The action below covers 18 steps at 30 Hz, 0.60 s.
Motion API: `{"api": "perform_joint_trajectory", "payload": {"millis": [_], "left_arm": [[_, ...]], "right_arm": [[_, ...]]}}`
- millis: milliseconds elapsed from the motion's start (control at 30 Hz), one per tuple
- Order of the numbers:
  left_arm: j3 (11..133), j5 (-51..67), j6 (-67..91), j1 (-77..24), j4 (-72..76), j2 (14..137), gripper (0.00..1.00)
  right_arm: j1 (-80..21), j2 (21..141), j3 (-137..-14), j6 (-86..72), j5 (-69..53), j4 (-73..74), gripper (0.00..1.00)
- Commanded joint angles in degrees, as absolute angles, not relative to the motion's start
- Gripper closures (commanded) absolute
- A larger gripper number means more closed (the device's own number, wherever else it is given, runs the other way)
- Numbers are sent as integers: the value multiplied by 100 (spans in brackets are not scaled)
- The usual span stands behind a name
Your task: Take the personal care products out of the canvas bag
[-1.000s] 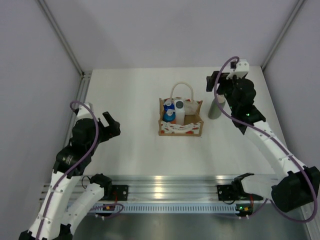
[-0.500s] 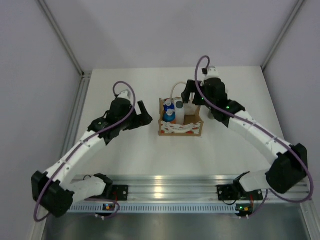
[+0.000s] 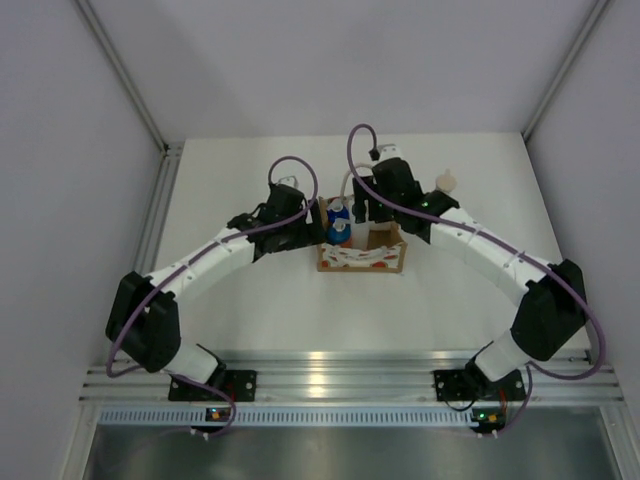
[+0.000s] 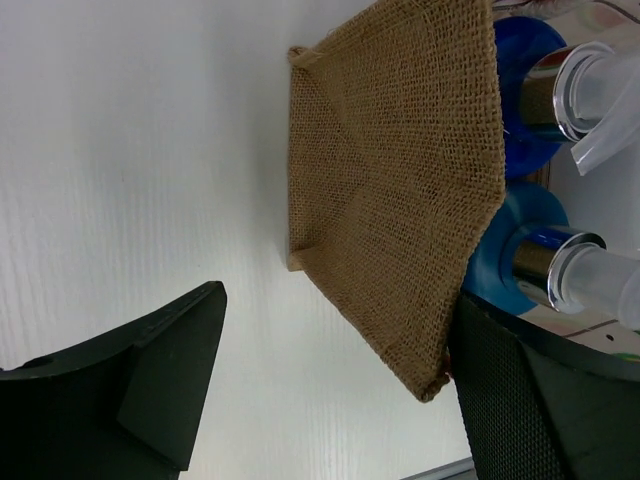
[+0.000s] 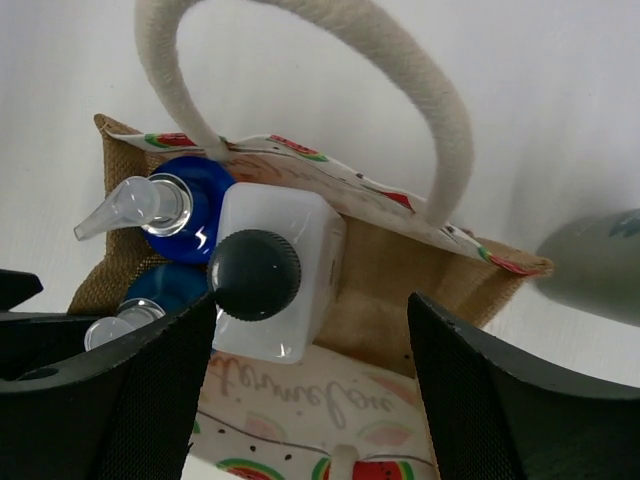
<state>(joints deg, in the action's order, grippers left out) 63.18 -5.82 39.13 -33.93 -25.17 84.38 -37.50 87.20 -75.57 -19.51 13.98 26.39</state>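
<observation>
The canvas bag (image 3: 362, 259) stands mid-table, its cream handle (image 5: 400, 80) upright. Inside it are two orange bottles with blue tops (image 3: 338, 213) (image 5: 190, 205) (image 4: 525, 95) and the translucent bottle with a dark grey cap (image 5: 257, 274). The grey-green bottle (image 5: 600, 265), cream cap (image 3: 447, 181), stands on the table right of the bag. My right gripper (image 5: 310, 400) is open just above the bag's opening, the grey cap next to its left finger. My left gripper (image 4: 330, 400) is open, straddling the bag's burlap left wall (image 4: 400, 170).
White table with grey walls on three sides. An aluminium rail (image 3: 330, 370) runs along the near edge. The right arm (image 3: 480, 250) arches over the table right of the bag, the left arm (image 3: 210, 265) to its left.
Both arms have swung in from the sides to the bag. The right gripper has left the grey-green bottle standing on the table and now hovers over the bag.
</observation>
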Motion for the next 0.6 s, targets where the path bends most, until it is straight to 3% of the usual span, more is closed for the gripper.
{"api": "perform_joint_trajectory", "payload": {"millis": [0,567], "left_arm": [[6495,-650,3920,-3480,-2215,8569,11],[6311,-738,4069,-3700,-2180,8358,10]], "right_arm": [[-3981,8973,-7901,-1819,1547,2874,26],[-4131,9896,-8156,-1907,2092,2865,31]]}}
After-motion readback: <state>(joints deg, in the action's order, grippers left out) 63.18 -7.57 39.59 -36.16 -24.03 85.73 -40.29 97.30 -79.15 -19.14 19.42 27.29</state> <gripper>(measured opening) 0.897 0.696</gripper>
